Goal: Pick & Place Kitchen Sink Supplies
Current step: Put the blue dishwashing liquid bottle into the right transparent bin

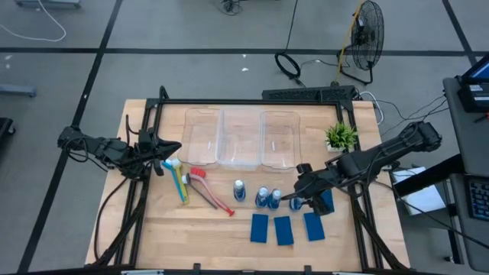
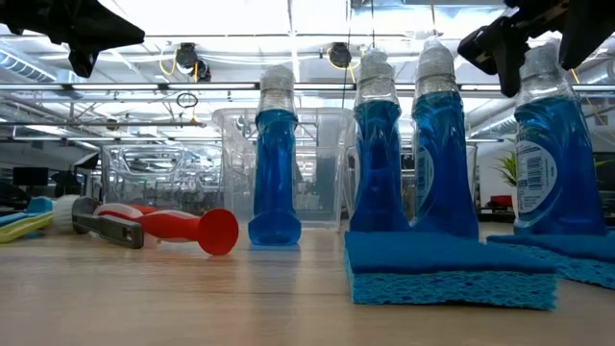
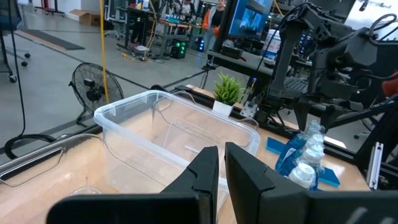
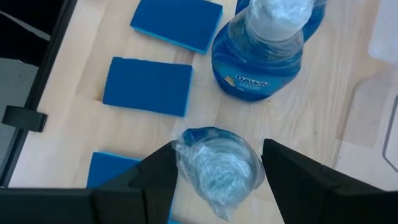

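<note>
Several blue-and-white bottles (image 1: 262, 196) stand upright on the wooden table. My right gripper (image 4: 217, 180) is open and slants down over the rightmost bottle (image 2: 548, 144). Its fingers stand on either side of that bottle's plastic-wrapped cap (image 4: 217, 165); I see no touch. Several flat blue sponges (image 1: 283, 229) lie near the front edge. A red brush (image 1: 210, 189), a yellow-green brush (image 1: 182, 187) and a light blue brush (image 1: 170, 163) lie at the left. My left gripper (image 3: 221, 168) is shut and empty, held level above the brushes (image 1: 176, 147).
Three clear plastic bins (image 1: 241, 137) stand side by side at the table's far middle. A small green potted plant (image 1: 341, 136) stands at the far right. A second bottle (image 4: 258, 56) stands close beside the one between my right fingers.
</note>
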Motion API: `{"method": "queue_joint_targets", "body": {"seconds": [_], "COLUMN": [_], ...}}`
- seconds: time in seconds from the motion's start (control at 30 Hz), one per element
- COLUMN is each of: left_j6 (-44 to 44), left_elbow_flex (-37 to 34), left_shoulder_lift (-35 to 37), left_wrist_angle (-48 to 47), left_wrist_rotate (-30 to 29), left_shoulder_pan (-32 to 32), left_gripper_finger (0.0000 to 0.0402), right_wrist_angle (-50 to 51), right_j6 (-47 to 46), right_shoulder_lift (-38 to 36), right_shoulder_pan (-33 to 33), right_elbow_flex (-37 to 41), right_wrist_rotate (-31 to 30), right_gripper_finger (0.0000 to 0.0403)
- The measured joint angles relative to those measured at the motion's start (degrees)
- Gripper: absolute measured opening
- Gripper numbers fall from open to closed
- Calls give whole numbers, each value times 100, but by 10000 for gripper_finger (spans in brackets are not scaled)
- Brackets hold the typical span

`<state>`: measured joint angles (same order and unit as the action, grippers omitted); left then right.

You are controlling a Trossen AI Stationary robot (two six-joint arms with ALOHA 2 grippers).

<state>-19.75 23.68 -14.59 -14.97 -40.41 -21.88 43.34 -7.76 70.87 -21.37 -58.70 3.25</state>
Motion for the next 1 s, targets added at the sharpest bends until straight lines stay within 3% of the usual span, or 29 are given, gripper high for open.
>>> {"method": "queue_joint_targets", "body": {"seconds": [0.17, 0.43, 1.0], "left_j6": [2, 2, 0], "left_elbow_flex": [0, 0, -2], "left_shoulder_lift": [0, 0, -1], "left_wrist_angle": [-1, -1, -3], "left_wrist_rotate": [-1, -1, -3], "left_shoulder_pan": [1, -1, -1], "left_gripper_finger": [33, 33, 33], "right_wrist_angle": [-12, -7, -130], "right_j6": [-37, -39, -143], "right_shoulder_lift": [27, 22, -23], "right_shoulder_pan": [0, 0, -2], "right_elbow_flex": [0, -2, 4], "right_wrist_rotate": [-9, -44, -173], "right_gripper_finger": [199, 120, 121]}}
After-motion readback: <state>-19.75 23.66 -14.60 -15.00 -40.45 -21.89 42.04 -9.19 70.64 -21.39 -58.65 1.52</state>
